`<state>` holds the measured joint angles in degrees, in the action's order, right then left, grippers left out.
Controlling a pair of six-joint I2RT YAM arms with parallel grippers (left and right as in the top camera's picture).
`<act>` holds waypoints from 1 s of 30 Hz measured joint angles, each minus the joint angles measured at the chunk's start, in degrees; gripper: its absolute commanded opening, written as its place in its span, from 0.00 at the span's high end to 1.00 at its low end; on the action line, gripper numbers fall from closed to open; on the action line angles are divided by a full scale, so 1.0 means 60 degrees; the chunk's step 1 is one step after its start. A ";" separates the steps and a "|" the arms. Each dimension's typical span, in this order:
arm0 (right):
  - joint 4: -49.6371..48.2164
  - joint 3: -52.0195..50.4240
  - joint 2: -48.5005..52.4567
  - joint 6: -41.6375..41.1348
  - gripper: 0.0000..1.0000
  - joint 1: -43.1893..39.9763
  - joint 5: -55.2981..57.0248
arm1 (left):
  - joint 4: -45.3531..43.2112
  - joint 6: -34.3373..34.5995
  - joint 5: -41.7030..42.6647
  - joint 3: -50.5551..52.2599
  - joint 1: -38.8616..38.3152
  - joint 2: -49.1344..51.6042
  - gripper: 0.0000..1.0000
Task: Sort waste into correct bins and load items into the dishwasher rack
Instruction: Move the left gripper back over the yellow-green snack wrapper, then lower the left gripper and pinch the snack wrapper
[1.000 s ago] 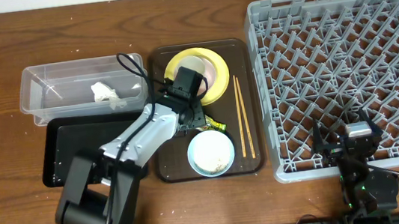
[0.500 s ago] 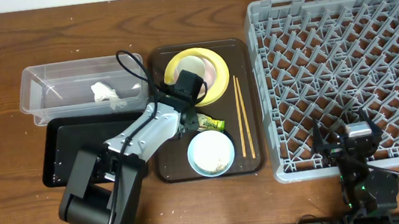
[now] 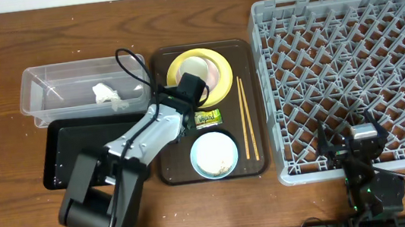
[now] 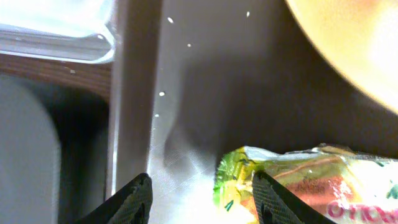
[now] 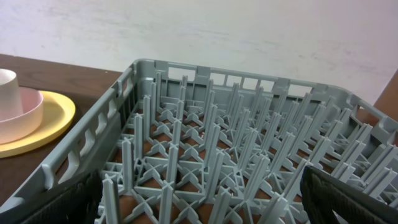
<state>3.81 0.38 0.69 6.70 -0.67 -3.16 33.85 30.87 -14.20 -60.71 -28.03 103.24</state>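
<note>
The green-and-yellow snack wrapper (image 3: 207, 117) lies on the brown serving tray (image 3: 171, 170), between the yellow plate (image 3: 219, 89) and the light blue bowl (image 3: 214, 155), which holds white food. My left gripper (image 3: 191, 109) hangs low over it. In the left wrist view it (image 4: 202, 202) is open, and the wrapper (image 4: 298, 183) has its left end between the fingers. Rice scraps (image 4: 161, 93) dot the tray. A white cup (image 3: 193, 69) stands on the plate. Chopsticks (image 3: 248, 123) lie to the right. My right gripper (image 5: 202, 199) stands open over the dishwasher rack (image 3: 343, 6).
The clear tub (image 3: 47, 89) at the left holds a crumpled tissue (image 3: 107, 95). The black tray (image 3: 70, 155) lies in front of it, partly under my left arm. A pink dish (image 5: 25, 115) sits under the cup on the plate.
The wrapper has slid up and left on the serving tray and turned level, along with my left gripper. The right arm has not moved.
</note>
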 measured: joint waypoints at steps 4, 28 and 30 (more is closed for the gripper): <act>0.0000 0.0000 0.0000 0.0000 0.01 0.0000 0.0000 | 0.0117 0.0000 -0.0058 0.0011 0.0000 -0.0849 0.45; 0.0000 0.0000 0.0000 0.0000 0.01 0.0000 0.0000 | 0.0222 -0.4513 0.1741 0.0011 0.0000 -0.1749 0.23; 0.0000 0.0000 0.0000 0.0000 0.01 0.0000 0.0000 | 0.0109 -0.4794 0.1843 0.0011 0.0000 -0.1537 0.23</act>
<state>3.81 0.38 0.69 6.70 -0.67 -3.16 34.50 2.11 -3.14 -60.64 -28.03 94.02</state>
